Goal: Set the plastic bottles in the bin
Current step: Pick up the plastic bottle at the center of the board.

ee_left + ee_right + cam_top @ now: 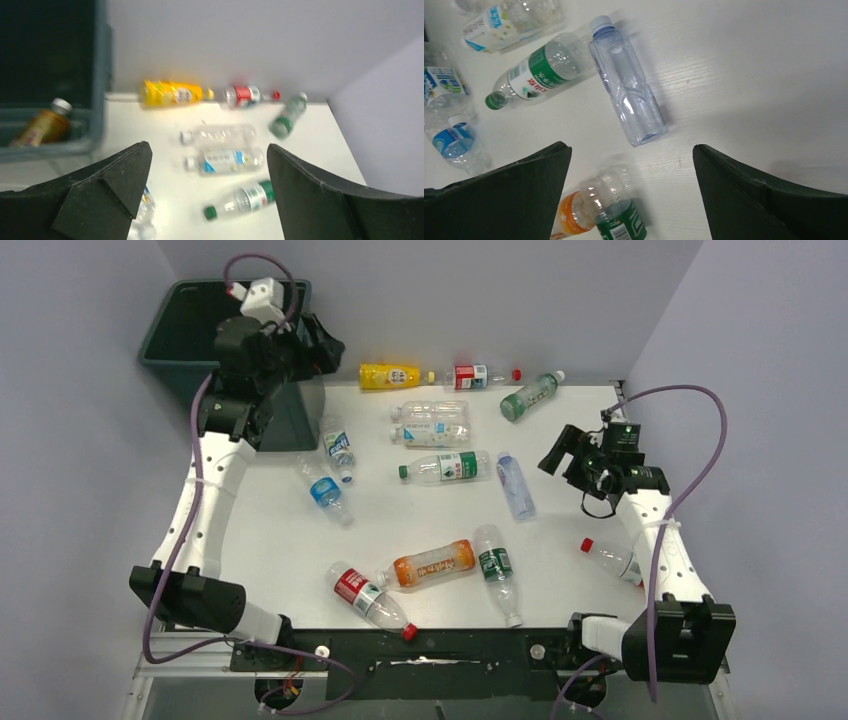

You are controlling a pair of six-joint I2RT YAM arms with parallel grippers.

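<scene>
- Left hand (318, 345): hangs beside the open top of the tall dark green rectangular plastic bin (165, 340) at the far left corner, fingers spread wide, gripping nothing; apparently raised there for dropping bottles in.
- Inside the bin: one amber plastic bottle with a pale cap (42, 125); rest of the interior too dark to read.
- Right hand (631, 147): poised over the white surface (550, 580), fingers apart and empty, facing a clear ribbed plastic bottle with a blue cap (629, 97), probably the next pick.
- Other plastic bottles lying scattered on the surface, among them a yellow one (390, 375) by the far wall and an orange one (435, 565) near the front.
- Partly hidden under the right arm: a clear red-capped bottle (608, 558).
</scene>
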